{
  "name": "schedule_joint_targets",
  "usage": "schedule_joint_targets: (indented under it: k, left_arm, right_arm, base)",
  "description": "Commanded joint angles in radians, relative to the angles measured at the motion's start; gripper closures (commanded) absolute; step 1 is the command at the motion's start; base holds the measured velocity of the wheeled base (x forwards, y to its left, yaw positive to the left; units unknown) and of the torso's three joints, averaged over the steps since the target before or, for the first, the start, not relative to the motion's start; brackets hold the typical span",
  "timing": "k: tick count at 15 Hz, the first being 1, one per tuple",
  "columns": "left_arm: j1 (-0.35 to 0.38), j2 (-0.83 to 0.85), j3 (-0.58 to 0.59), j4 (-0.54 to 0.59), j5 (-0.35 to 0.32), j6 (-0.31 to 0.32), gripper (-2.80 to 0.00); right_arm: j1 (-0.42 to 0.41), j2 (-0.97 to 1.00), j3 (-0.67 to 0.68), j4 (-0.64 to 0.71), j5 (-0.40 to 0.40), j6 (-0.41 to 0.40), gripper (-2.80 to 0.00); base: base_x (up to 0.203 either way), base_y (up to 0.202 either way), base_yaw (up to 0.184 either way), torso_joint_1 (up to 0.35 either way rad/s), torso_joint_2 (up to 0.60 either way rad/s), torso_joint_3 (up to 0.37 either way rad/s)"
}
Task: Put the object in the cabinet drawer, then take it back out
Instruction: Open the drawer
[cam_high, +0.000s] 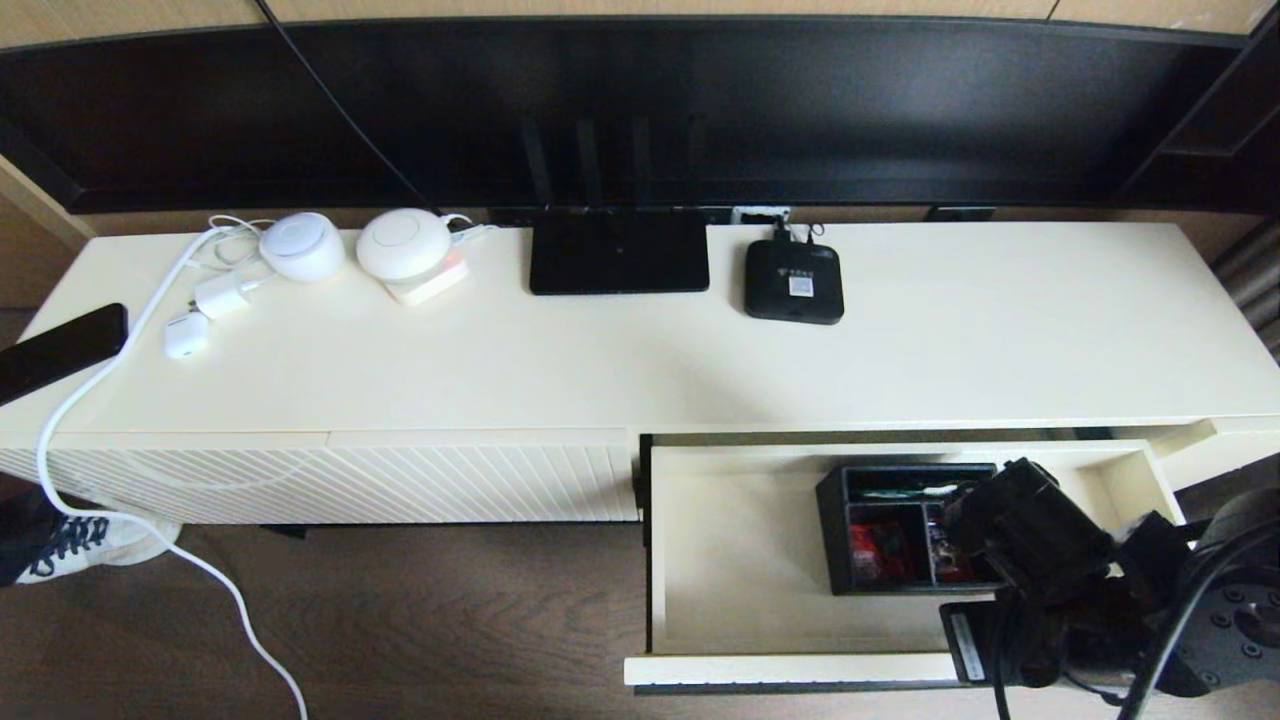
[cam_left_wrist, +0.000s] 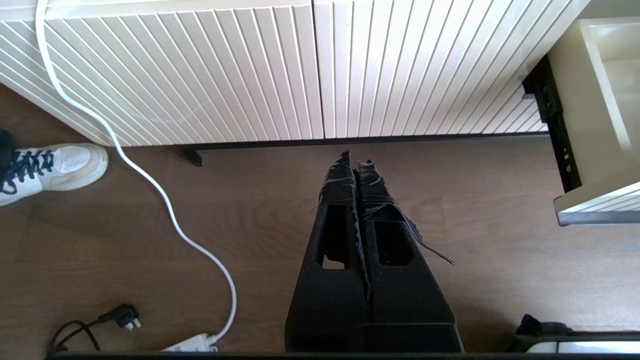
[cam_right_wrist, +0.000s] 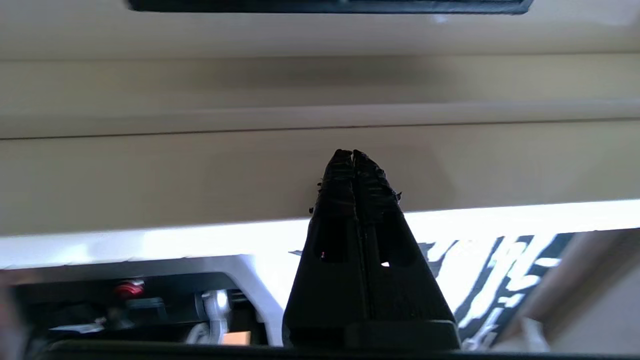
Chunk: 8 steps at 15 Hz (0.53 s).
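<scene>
My right gripper (cam_right_wrist: 353, 154) has its fingers pressed together on nothing, hanging over the right part of the open cabinet drawer (cam_high: 735, 560), in front of the object (cam_high: 885, 530). The object, a black organizer box, sits on the drawer floor about midway across, toward the back, and my right arm covers its right end in the head view. It looks like rigid plastic, light, with thin upright walls; I judge a wall or an inner divider the best place to pinch, since the smooth outside is too wide to span and could slip. Small red and white packets lie loose in its compartments, so it should stay level. My left gripper (cam_left_wrist: 356, 159), fingers also together and empty, hangs parked above the wooden floor (cam_left_wrist: 500, 250) before the ribbed front (cam_left_wrist: 250, 70).
</scene>
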<state>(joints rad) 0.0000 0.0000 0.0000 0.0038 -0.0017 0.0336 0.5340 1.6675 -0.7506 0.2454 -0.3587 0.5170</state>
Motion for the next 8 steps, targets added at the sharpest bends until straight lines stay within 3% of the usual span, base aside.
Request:
schedule_joint_targets:
  k: [1,5,8]
  left_arm:
    - [0.000,0.000,0.000,-0.001,0.000,0.000,0.00]
    - [0.000,0.000,0.000,0.001,0.000,0.000,0.00]
    - [0.000,0.000,0.000,0.001,0.000,0.000,0.00]
  right_arm:
    - [-0.013,-0.039,-0.059,-0.038,-0.012,0.003,0.00]
    - [-0.065,-0.059,-0.156,-0.040,-0.012,0.006,0.00]
    - [-0.091,-0.048,-0.148,-0.040,-0.005,0.009,0.00]
  base:
    - [0.000,0.000,0.000,0.000,0.00,0.000]
    - [0.000,0.000,0.000,0.000,0.00,0.000]
    - [0.000,0.000,0.000,0.000,0.00,0.000]
